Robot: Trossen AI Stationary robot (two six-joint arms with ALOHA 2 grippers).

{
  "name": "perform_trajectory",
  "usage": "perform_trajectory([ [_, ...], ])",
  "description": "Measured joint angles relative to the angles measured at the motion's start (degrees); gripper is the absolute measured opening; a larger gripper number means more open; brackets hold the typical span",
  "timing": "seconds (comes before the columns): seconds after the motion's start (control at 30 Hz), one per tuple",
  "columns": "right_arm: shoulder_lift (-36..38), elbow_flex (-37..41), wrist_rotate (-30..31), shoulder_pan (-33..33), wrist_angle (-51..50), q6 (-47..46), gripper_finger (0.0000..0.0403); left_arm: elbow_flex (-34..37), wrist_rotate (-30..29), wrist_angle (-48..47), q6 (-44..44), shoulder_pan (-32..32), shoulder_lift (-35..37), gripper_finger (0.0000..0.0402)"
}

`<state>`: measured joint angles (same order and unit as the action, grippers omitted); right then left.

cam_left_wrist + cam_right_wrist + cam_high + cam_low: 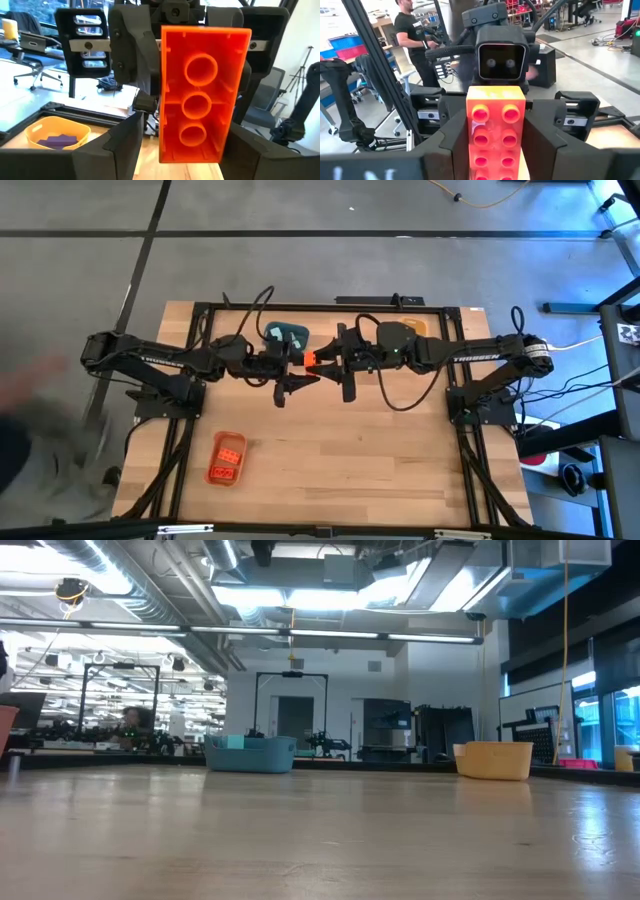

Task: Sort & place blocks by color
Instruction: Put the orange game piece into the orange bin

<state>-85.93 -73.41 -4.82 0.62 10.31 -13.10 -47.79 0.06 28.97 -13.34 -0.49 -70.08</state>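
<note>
Orange-red block (310,358) hangs above mid-worktop (340,450), clamped by the right gripper, the left gripper (296,363) closing around it — apparently a handover toward the orange tray (227,459), where matching blocks lie.

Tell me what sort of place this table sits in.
Probably a robotics lab or workshop: exposed ceiling ducts, more arm rigs on benches behind the table, and a person at workstations.
</note>
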Motion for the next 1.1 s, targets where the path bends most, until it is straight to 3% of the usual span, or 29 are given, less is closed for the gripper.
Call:
perform_trajectory([
  [0.13, 0.00, 0.00, -0.30, 0.00, 0.68, 0.19, 0.0142, 0.00, 0.71, 0.03, -0.07, 0.00, 0.00, 0.0191],
  [0.3, 0.01, 0.00, -0.61, -0.05, 0.58, 0.15, 0.0142, 0.00, 1.84, -0.21, -0.07, 0.53, 0.04, 0.0129],
  [0.47, 0.02, 0.00, -0.47, -0.04, 0.43, 0.16, 0.0144, 0.00, 3.86, -0.79, -0.11, 1.47, 0.07, 0.0128],
  [0.8, 2.43, 0.00, -0.45, -0.63, -2.50, -0.04, 0.0287, 0.04, 3.92, -5.05, -0.05, 2.14, 0.76, 0.0128],
  [1.1, 11.41, -0.03, 0.20, -3.37, -20.29, -0.15, 0.0305, 0.07, 4.61, -16.52, 0.69, 5.34, 8.76, 0.0128],
])
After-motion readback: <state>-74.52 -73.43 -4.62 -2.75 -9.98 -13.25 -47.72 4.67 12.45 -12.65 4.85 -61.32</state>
